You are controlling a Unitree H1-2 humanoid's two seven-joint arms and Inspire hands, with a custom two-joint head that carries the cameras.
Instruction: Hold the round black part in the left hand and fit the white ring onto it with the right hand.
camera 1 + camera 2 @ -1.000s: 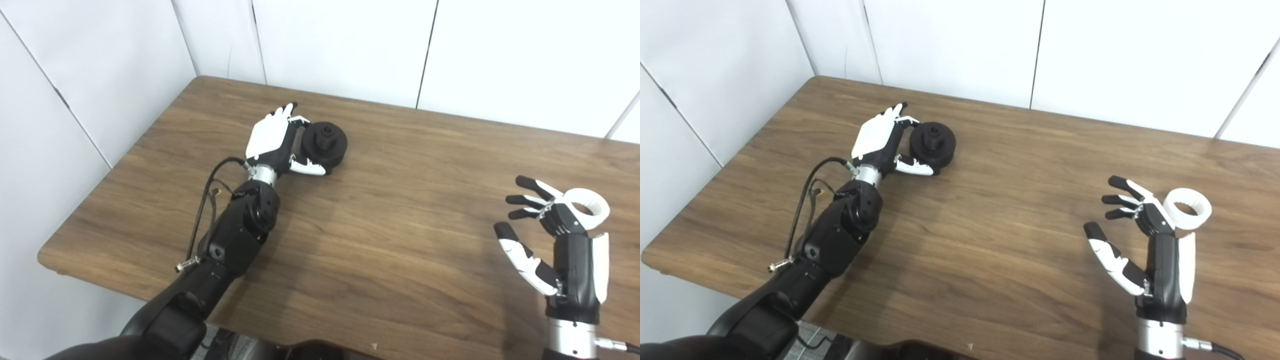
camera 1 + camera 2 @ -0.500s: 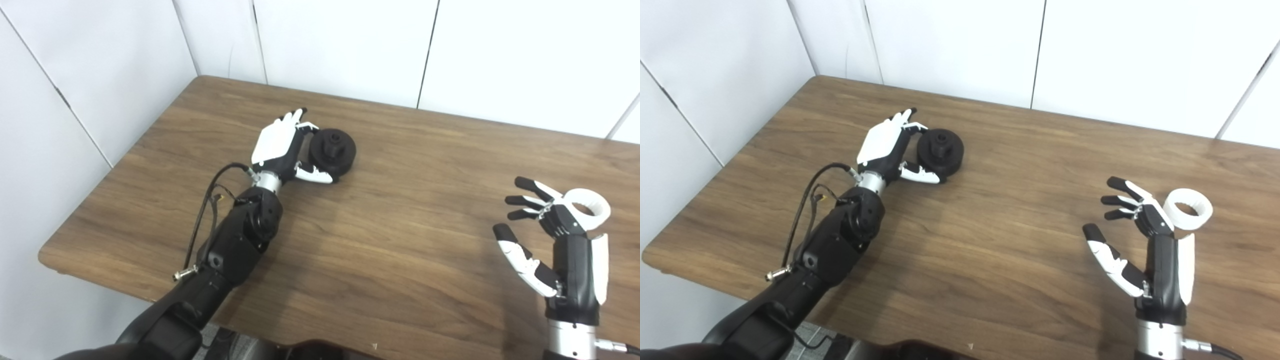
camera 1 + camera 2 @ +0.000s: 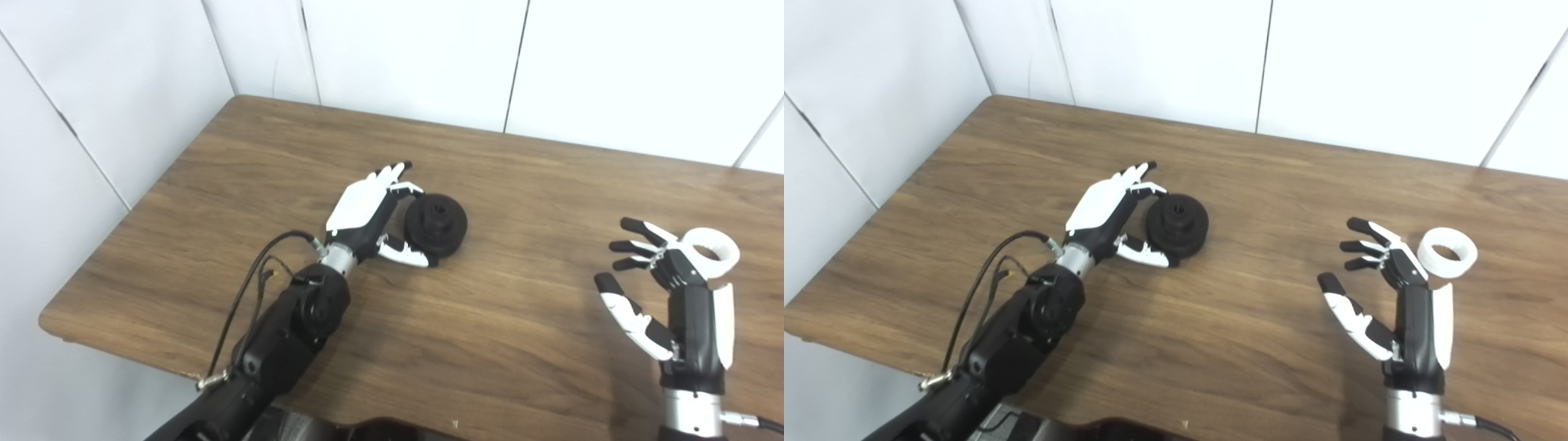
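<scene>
Although both arms reach in from the near edge of the wooden table (image 3: 1249,343), only the left hand has hold of its part so far. Nearest, on the right, the right hand (image 3: 1387,294) stands upright with its fingers spread and its thumb apart from them, holding nothing. Just beyond it and to its right lies the white ring (image 3: 1447,252), flat on the table with its hole facing up, close behind the back of the fingers rather than in front of the palm. So the ring sits on the wrong side of that hand: my judgement is that the hand must swing or turn to the right and far before it can close on the ring.

Farther off, left of centre, the left hand (image 3: 367,211) lies low with its palm towards the round black part (image 3: 437,223). Its fingers curve over the part's far left edge and its thumb reaches under the near edge, but whether it grips firmly I cannot tell; the part appears to rest on the table, hub upward. This hand is plainly the nearer one to the black part, and the ring lies well apart from it, across the table.
</scene>
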